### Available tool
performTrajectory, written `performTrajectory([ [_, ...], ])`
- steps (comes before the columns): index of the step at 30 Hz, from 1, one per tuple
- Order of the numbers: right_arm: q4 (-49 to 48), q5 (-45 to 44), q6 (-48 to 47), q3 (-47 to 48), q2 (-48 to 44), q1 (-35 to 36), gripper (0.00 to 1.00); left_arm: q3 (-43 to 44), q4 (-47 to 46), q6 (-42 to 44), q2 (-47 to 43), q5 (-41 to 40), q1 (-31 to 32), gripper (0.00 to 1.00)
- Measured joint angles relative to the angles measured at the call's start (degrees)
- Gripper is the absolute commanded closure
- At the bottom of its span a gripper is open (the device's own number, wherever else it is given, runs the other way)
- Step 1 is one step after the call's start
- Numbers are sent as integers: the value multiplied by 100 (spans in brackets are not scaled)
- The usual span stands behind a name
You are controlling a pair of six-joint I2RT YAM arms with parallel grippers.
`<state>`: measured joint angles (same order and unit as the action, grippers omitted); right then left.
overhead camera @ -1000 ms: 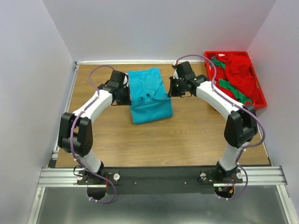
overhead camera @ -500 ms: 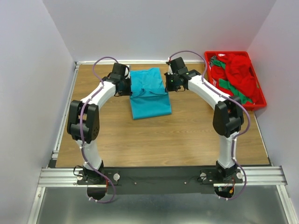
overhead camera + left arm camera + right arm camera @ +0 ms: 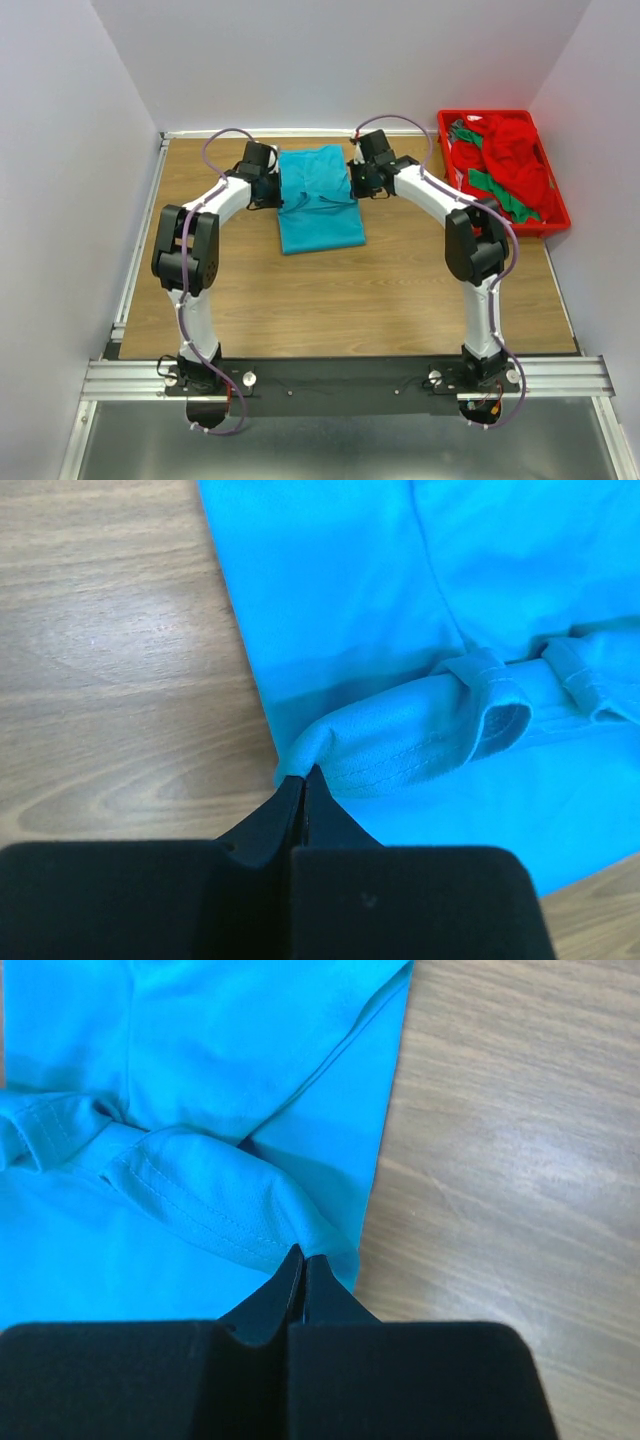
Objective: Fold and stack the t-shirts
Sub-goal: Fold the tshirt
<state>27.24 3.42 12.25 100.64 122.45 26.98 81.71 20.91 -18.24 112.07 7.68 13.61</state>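
A teal t-shirt (image 3: 318, 198) lies partly folded on the wooden table. My left gripper (image 3: 276, 189) is shut on the teal t-shirt's left edge; the left wrist view shows its jaws pinching a hemmed fold (image 3: 400, 745). My right gripper (image 3: 353, 186) is shut on the shirt's right edge, pinching a hemmed fold (image 3: 215, 1205). Both hold the folded layer over the lower layer (image 3: 330, 590). Red and green t-shirts (image 3: 510, 160) lie heaped in the tray.
A rigid red plastic tray (image 3: 553, 222) stands at the back right of the table. The table's back edge meets a white wall (image 3: 300, 132). Bare wood (image 3: 340, 300) lies in front of the shirt. A metal rail (image 3: 340, 378) holds the arm bases.
Both grippers have moved toward the back of the table, carrying the folded layer with them. The shirt now lies shorter and further folded over itself.
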Motion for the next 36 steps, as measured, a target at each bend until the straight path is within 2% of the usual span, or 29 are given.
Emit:
performTrajectory([
  [3, -133, 0, -44, -42, 85, 0, 90, -44, -63, 4, 114, -42, 0, 93],
  [4, -170, 0, -66, -52, 122, 0, 87, -55, -72, 7, 138, -52, 0, 78],
  [5, -199, 0, -83, -61, 157, 0, 81, -63, -81, 39, 153, -59, 0, 70],
  [6, -216, -2, -103, -72, 170, 0, 78, -63, -87, 11, 162, -63, 0, 58],
  [9, -236, -2, -155, -118, 177, 0, 65, -66, -129, 26, 162, -98, 0, 40],
  [10, -243, -4, -181, -118, 177, 0, 54, -66, -153, 20, 162, -120, 0, 38],
  [13, -302, -70, -192, -164, 162, 2, 46, -85, -164, 17, 129, -160, 0, 37],
  [18, -350, -426, -153, -549, -188, 107, 45, -435, -269, -131, -297, -162, 4, 37],
  [24, -658, -599, 9, -1290, -1058, 385, 46, -1239, -448, -494, -1591, -212, 216, 37],
  [28, -925, -428, 149, -1523, -1279, 564, 46, -1749, -804, -800, -2341, -229, 708, 37],
  [30, -1047, -291, 234, -1558, -1180, 629, 46, -1932, -984, -929, -2374, -201, 914, 38],
  [33, -1165, -111, 367, -1578, -933, 662, 46, -2118, -1161, -1064, -2135, -114, 1167, 45],
  [36, -1222, -24, 442, -1552, -643, 662, 51, -2260, -1257, -1167, -1735, -13, 1244, 45],
])
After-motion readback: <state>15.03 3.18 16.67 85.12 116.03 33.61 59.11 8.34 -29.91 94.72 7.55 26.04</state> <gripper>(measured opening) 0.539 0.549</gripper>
